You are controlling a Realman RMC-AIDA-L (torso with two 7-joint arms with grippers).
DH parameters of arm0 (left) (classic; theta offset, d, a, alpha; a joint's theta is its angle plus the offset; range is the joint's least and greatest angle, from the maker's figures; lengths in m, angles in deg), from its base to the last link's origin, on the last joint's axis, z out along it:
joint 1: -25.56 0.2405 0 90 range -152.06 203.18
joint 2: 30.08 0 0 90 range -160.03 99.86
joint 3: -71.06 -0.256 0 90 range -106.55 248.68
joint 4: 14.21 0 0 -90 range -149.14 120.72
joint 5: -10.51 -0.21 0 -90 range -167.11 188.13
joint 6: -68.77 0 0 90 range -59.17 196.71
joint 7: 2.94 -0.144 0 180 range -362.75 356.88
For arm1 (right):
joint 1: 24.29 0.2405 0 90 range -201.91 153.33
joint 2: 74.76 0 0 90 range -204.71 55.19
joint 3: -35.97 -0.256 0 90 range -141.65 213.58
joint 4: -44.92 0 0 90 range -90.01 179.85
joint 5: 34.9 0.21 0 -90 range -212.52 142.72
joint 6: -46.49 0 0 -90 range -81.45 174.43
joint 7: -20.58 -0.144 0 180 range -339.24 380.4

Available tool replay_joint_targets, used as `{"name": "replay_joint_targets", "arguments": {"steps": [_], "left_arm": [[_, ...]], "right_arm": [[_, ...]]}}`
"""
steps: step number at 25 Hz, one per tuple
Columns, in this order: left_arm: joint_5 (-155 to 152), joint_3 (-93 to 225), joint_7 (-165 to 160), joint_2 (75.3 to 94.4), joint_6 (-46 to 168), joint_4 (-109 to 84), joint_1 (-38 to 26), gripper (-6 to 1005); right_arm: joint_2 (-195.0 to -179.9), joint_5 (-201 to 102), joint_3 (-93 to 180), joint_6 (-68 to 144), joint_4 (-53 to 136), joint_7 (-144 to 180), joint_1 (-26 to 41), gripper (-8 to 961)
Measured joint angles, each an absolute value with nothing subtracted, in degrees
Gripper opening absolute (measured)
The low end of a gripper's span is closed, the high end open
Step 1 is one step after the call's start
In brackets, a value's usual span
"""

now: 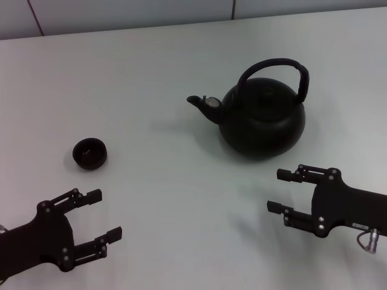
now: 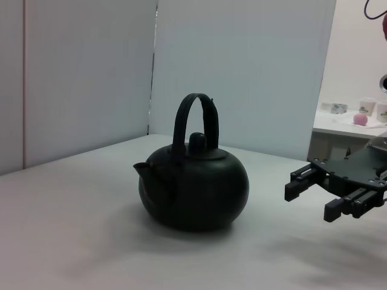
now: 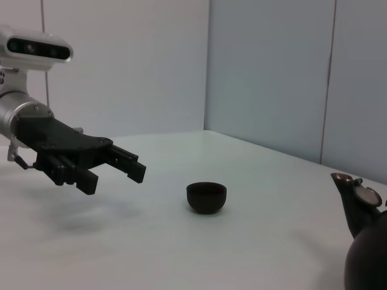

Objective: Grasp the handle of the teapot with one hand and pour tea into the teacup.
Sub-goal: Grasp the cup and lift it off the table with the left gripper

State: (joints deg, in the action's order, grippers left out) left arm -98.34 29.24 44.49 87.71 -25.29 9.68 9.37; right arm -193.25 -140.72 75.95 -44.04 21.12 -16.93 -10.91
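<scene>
Reaching for the thick black arched handle (image 1: 275, 72) of the round matte-black teapot (image 1: 261, 118), far right on the white table (image 1: 169, 199), suits the right gripper (image 1: 285, 191), fingers apart just near it; left gripper (image 1: 100, 212), also spread, idles near the tiny dark teacup (image 1: 90, 153)

A plain white table (image 1: 181, 199) filled the scene, backed by pale wall panels (image 2: 242, 72). Off to one side stood a white counter (image 2: 344, 127) carrying small cups (image 2: 367, 106) and a pink object (image 2: 360, 119)
</scene>
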Motion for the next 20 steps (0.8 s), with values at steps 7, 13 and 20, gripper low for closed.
{"name": "replay_joint_targets", "arguments": {"steps": [7, 13, 20], "left_arm": [[-98.4, 29.3, 44.5, 87.70, -25.7, 10.0, 9.4, 791], [-98.4, 29.3, 44.4, 87.43, -26.2, 10.1, 9.3, 785], [-98.4, 29.7, 44.4, 87.37, -26.2, 10.1, 9.1, 777]], "right_arm": [[-193.45, -141.1, 75.7, -44.0, 21.2, -16.9, -10.8, 604], [-193.51, -141.2, 76.0, -44.0, 21.3, -16.9, -10.7, 601], [-193.60, -141.2, 76.1, -43.8, 21.4, -16.9, -10.7, 597]]}}
